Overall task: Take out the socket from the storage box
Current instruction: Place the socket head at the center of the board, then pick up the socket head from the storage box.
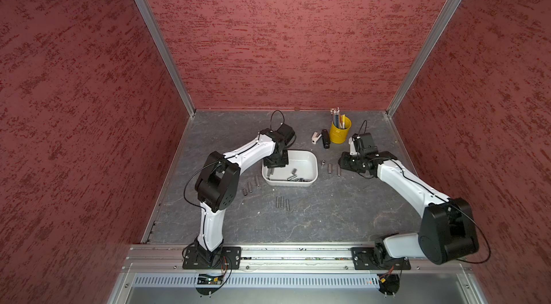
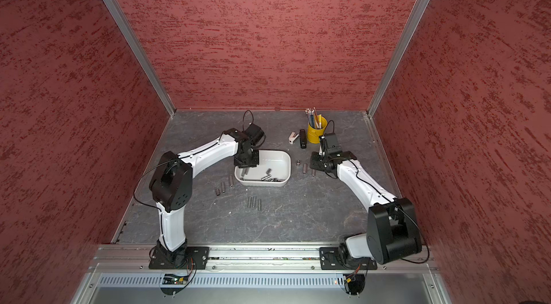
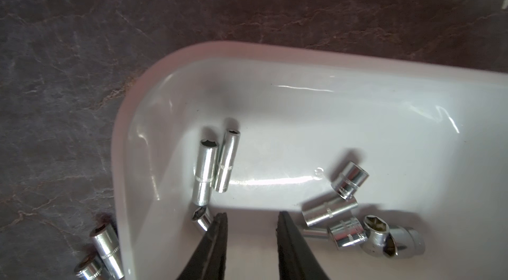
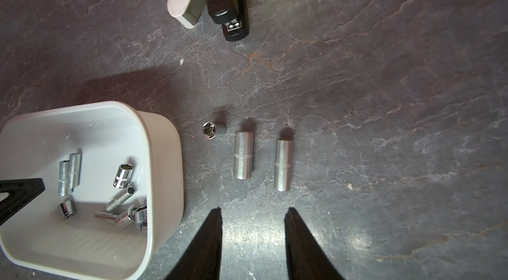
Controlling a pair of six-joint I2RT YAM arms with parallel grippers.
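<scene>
**Left jaws in the box, short socket below and to one side**

Top views: I have the left gripper (image 1: 274, 166) down inside the storage box (image 1: 304, 162), at the end nearest its own arm. The right gripper (image 1: 343, 165) hangs outside, over the table (image 1: 298, 222) off the box's other end, near the loose sockets (image 1: 329, 169) lying there. The left arm is plainly the nearer one; the jaw gaps are too small to read here.

Left wrist: the left gripper (image 3: 250, 215) has its jaws part open with nothing between them; bare white box floor shows in the gap. A short socket (image 3: 202, 219) lies on the box floor below the fingertips, off to the outer side of one finger (image 3: 214, 237), so it is not inside the tool. A pair of long sockets (image 3: 214, 168) lies just ahead, offset to that same side; the two touch each other, with long axes roughly along the line the fingers point. A heap of sockets (image 3: 346, 226) sits off the other finger.

Right wrist: the right gripper (image 4: 253, 210) is part open and empty above bare table. The loose sockets (image 4: 243, 155) lie ahead of it, side by side but apart. The short socket (image 4: 66, 209) shows in the box near the left finger (image 4: 22, 193).

My read: closing here catches nothing; the tool needs to go down, with a small sideways shift onto the short socket or an advance onto the pair.
</scene>
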